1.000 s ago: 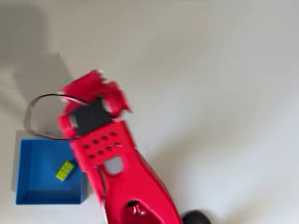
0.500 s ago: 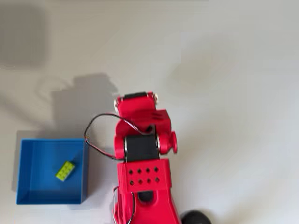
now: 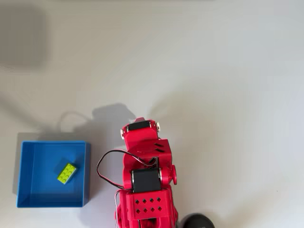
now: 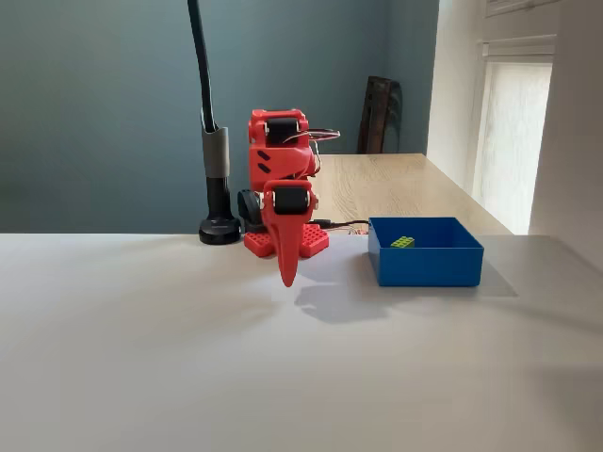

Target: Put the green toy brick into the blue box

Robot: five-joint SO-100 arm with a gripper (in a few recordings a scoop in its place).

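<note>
Since the earlier overhead frames the red arm has folded back toward its base at the bottom edge, away from the blue box, while the green toy brick lies just where it lay before, inside the blue box. It rests flat on the box's bottom, studs up and turned at a slant to the walls, somewhat nearer the right wall in the overhead view and touching none of them. In the fixed view the brick shows just above the box's near wall, towards the left of the tray.

Beyond the brick, the box sits on the pale table, at the lower left in the overhead view and to the right of the arm in the fixed view, well apart from the gripper. The gripper slants down in front of the arm's folded body, its tip above the tabletop, the fingers drawn together into a single point with nothing between them. A black wire loops out from the arm's left side in the overhead view. Behind the arm in the fixed view stands a black pole on a round foot, and a wooden table lies further back
</note>
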